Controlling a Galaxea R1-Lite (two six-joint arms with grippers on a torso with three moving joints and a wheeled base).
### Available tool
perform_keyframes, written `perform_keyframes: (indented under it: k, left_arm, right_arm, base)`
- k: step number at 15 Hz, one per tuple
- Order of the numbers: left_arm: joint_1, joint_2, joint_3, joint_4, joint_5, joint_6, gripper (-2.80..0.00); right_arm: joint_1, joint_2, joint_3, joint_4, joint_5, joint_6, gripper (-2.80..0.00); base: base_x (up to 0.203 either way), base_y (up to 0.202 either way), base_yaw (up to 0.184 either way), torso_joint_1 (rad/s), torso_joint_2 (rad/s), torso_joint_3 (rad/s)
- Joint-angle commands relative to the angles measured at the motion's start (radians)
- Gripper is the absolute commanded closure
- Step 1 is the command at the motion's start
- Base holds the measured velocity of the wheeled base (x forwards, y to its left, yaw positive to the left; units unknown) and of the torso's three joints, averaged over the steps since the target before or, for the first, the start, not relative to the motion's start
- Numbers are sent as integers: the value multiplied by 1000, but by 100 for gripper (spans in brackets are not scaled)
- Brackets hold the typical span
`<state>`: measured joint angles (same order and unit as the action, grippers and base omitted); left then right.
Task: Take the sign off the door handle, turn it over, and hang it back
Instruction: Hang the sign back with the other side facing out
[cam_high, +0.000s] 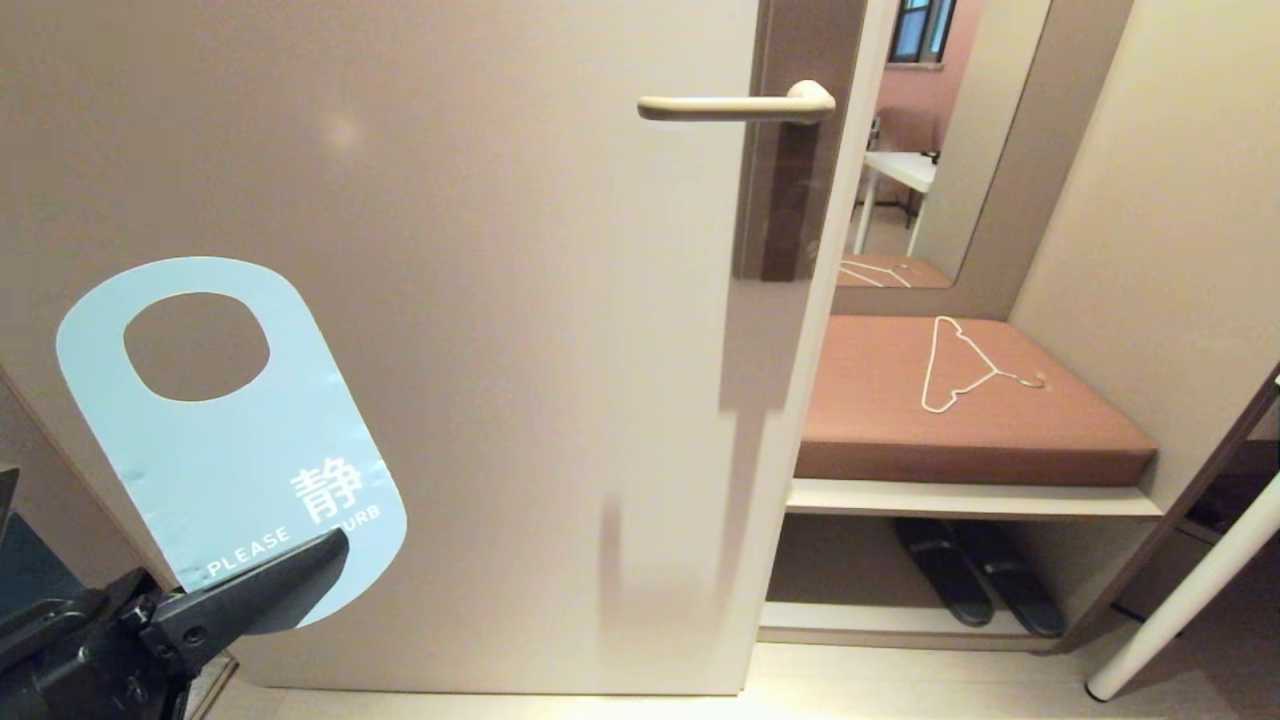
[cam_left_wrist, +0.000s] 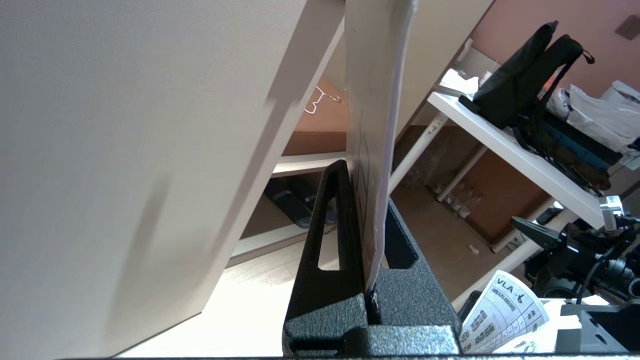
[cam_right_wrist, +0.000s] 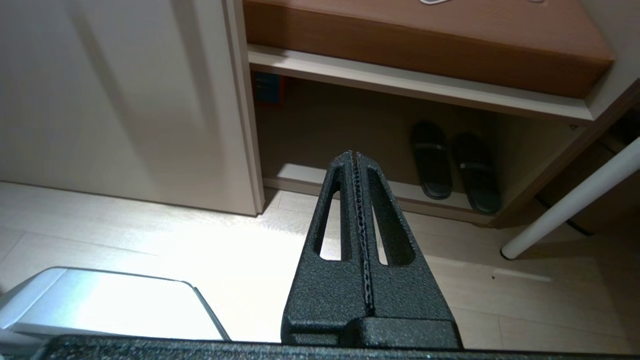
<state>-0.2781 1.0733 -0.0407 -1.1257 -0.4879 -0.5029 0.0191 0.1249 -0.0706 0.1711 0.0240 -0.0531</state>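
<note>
The sign (cam_high: 250, 450) is off the door handle, held upright at the lower left with its grey-blue "PLEASE DO NOT DISTURB" face toward me and its oval hole uppermost. My left gripper (cam_high: 325, 560) is shut on its lower end. In the left wrist view the sign (cam_left_wrist: 375, 125) shows edge-on between the fingers (cam_left_wrist: 330, 220) of that gripper (cam_left_wrist: 367, 185). The door handle (cam_high: 740, 105) is a bare beige lever high on the door, far to the upper right of the sign. My right gripper (cam_right_wrist: 354, 155) is shut and empty, low over the floor, out of the head view.
The beige door (cam_high: 520, 350) fills the left and middle. Beside it, a brown cushioned bench (cam_high: 960, 400) carries a white wire clothes hanger (cam_high: 965, 365); black slippers (cam_high: 980, 580) lie on the shelf beneath. A white table leg (cam_high: 1190, 590) slants at the right.
</note>
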Motion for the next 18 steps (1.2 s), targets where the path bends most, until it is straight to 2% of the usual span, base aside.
perform_keyframes:
  k: [1,3,5,7,10,11,14,18]
  left_arm:
    - [0,-16,7,-6,-1,-3,0]
    - [7,-27,9,-4,2,13,0]
    - [29,-32,11,8,3,69,0]
    - [41,-29,9,28,4,132,0]
    - [63,-23,-1,106,9,268,0]
    - [66,-17,-20,139,20,303,0]
    - [66,36,-142,210,71,339,0]
    - [58,194,-301,227,88,387,0]
  right_arm:
    - [-1,-11,3,0,1,-1,0]
    - [-5,-42,3,-1,1,-1,0]
    - [-6,-82,3,1,1,-2,0]
    - [-7,-114,3,1,1,-2,0]
    - [-7,-123,3,-1,2,-7,0]
    - [-7,-123,3,-1,4,-13,0]
    - [-7,-123,3,-2,5,-17,0]
    - [-7,-123,3,-2,5,-16,0]
  base:
    - [0,0,0,0,0,0]
    - [0,0,0,0,0,0]
    - [0,0,0,0,0,0]
    - [0,0,0,0,0,0]
    - [0,0,0,0,0,0]
    - [0,0,0,0,0,0]
    - [0,0,0,0,0,0]
    - [0,0,0,0,0,0]
